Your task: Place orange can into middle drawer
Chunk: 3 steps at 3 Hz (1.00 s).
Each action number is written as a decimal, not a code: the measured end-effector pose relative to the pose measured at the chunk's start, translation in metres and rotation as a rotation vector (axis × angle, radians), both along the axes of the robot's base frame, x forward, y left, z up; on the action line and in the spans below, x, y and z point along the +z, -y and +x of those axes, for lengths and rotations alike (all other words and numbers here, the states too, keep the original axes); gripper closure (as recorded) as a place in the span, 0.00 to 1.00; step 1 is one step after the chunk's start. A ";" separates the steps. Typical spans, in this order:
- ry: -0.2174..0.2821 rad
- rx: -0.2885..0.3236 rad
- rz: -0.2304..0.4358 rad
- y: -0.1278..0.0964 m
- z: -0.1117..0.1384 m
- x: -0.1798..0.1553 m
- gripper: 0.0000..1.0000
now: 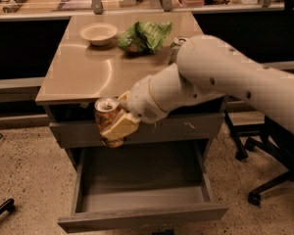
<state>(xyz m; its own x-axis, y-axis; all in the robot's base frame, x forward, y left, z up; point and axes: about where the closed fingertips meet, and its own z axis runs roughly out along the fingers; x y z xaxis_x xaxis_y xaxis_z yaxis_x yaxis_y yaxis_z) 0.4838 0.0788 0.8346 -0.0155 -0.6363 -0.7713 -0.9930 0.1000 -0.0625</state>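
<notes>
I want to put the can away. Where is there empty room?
The open grey middle drawer is bare between its walls. The tan tabletop is free in front of the white bowl. Its back is crowded: bowl, crumpled green bag, silver-and-green can. The gripper holds the orange can above the drawer's left.
</notes>
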 end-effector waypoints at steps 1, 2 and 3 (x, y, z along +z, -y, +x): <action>-0.002 -0.026 0.024 0.009 -0.023 -0.063 1.00; -0.002 -0.026 0.024 0.009 -0.023 -0.063 1.00; 0.022 -0.010 -0.020 0.009 -0.023 -0.071 1.00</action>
<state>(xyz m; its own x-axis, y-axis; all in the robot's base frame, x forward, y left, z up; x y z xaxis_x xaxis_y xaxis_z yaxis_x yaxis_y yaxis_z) 0.4610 0.0696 0.7639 -0.0045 -0.6515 -0.7587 -0.9903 0.1081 -0.0869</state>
